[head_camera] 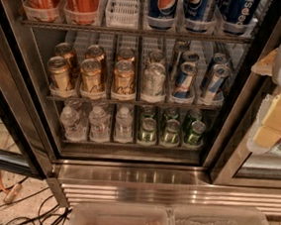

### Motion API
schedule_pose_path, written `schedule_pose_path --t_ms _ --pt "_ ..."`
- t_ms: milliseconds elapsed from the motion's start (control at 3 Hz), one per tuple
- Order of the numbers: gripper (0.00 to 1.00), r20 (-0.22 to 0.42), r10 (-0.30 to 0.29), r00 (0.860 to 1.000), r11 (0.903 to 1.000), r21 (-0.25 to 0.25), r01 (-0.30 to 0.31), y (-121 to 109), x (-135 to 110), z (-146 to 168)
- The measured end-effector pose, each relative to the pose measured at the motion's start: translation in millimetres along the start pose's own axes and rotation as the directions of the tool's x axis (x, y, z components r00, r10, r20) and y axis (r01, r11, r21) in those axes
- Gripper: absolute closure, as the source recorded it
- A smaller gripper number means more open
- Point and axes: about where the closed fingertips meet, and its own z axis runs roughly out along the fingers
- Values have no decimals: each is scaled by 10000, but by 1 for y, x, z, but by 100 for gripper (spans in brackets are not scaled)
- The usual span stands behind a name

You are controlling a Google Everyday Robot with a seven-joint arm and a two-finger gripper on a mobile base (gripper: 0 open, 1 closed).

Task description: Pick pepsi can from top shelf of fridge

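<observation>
Yet to grab the pepsi can (163, 4) on the top shelf (138, 32), with gripper (274, 123) hovering outside, right (grip state: open).

The pepsi can (163, 4) is glossy blue metal. The top shelf (138, 32) is grey wire with clear plastic trays (161, 23). The fridge (134, 176) base is ribbed, shiny steel. The tool (277, 123), at the right edge, is matt white and tan.
</observation>
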Motion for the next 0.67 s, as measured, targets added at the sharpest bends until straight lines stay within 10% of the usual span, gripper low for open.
schedule_pose_path --t_ms 667 --pt "0 32 231 9997 9997 -107 -230 -2 -1 -1"
